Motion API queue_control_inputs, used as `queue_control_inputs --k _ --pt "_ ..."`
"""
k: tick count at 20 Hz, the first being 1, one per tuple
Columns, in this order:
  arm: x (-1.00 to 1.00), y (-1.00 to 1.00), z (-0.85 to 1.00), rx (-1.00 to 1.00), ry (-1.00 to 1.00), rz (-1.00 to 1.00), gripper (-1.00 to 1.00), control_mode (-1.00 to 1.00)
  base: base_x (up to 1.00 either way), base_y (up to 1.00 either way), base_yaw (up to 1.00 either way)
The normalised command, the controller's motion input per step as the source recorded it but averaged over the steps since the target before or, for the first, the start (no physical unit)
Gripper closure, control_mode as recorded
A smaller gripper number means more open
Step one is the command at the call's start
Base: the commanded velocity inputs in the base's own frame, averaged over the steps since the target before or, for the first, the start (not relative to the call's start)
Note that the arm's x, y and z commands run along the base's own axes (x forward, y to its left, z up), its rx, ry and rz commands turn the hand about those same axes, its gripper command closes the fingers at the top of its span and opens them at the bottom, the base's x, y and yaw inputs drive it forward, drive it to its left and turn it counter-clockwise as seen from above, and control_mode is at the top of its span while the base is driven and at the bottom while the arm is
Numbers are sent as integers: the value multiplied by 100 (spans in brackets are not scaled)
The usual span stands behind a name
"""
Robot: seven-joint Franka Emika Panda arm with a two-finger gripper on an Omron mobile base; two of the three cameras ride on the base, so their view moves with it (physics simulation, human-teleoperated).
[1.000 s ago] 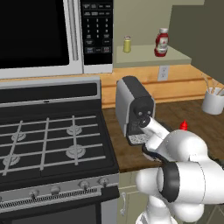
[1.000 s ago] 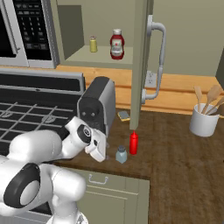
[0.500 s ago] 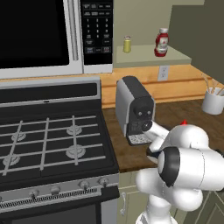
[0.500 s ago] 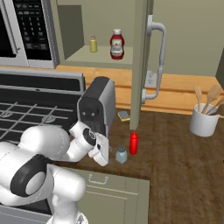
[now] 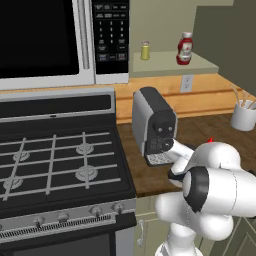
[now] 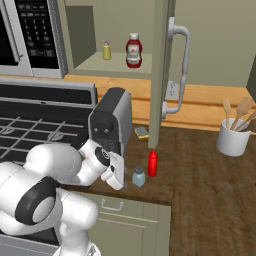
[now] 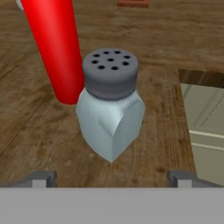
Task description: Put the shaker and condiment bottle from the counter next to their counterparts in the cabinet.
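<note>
Shaker [image 7: 110,103] is standing upright near the front edge of the counter [image 6: 200,185], just right of the coffee machine [image 6: 111,122], with the red condiment bottle [image 6: 153,164] close beside it, slightly farther back. Gripper [image 7: 111,179] is hovering low in front of it with fingers spread wide, holding nothing. Reaching for the first pickup seems to be underway; next, the fingers need sliding around the shaker's body before closing, without knocking the bottle

Black gas stove [image 5: 55,165] beneath microwave [image 5: 55,42].
</note>
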Motion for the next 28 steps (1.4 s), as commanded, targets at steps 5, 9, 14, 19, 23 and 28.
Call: queue_control_inputs --k 5,9,14,19,23,28 --pt "1 -3 1 0 -2 0 -100 -100 0 0 0" --pt "7 -21 0 0 -3 0 -100 -100 0 0 0" --pt "7 -12 0 0 -1 0 -100 -100 0 0 0" --pt "0 -27 -1 0 -7 0 -100 -100 0 0 0" --pt "0 -32 0 0 -10 0 -100 -100 0 0 0" --pt "0 -25 -14 0 -9 0 100 -100 0 0 0"
